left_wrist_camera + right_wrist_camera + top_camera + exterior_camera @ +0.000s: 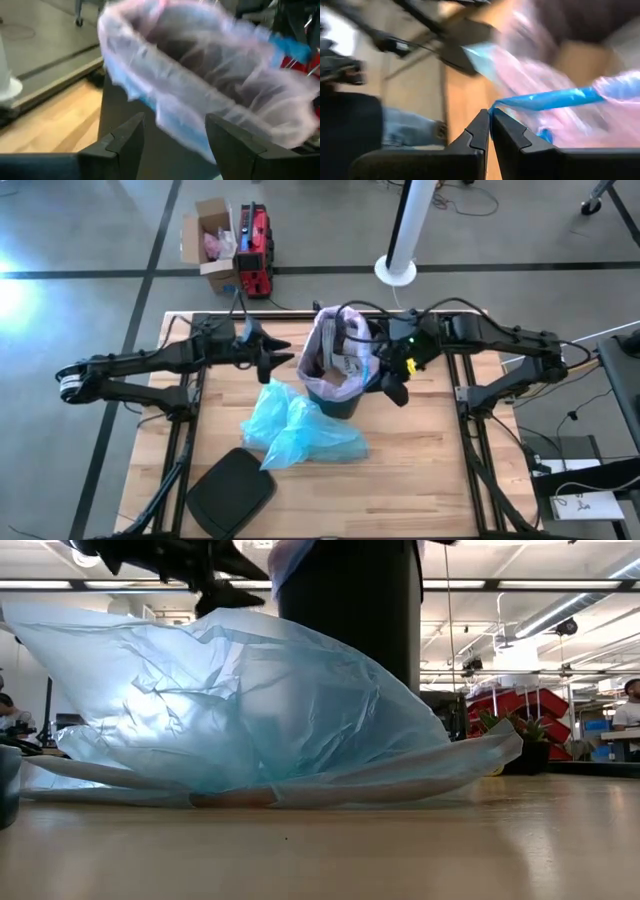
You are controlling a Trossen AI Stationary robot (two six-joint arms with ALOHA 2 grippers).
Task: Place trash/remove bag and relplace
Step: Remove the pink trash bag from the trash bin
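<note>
A black bin (342, 402) stands mid-table, lined with the pinkish-white bag (327, 345), whose rim is folded over the bin's edge. Brown paper trash (337, 372) lies inside. My right gripper (393, 387) is at the bin's right side, shut on the bag's blue drawstring (545, 99). My left gripper (283, 361) is open just left of the bin, its fingers (125, 142) pointing level at the bag's overhanging rim (170, 115); I cannot tell whether they touch it. My right gripper pinches the blue drawstring's loop end (492, 107) between its two fingertips. It comes from the bin's right side, slanting down. The drawstring runs stretched from the fingertips to the bag's hem (612, 85), which stays on the bin.
A light blue plastic bag (297, 430) lies crumpled on the table just in front of the bin; it fills the low view (240, 710). A black lid (230, 490) lies at the near left. A cardboard box (212, 240) and red case stand on the floor beyond.
</note>
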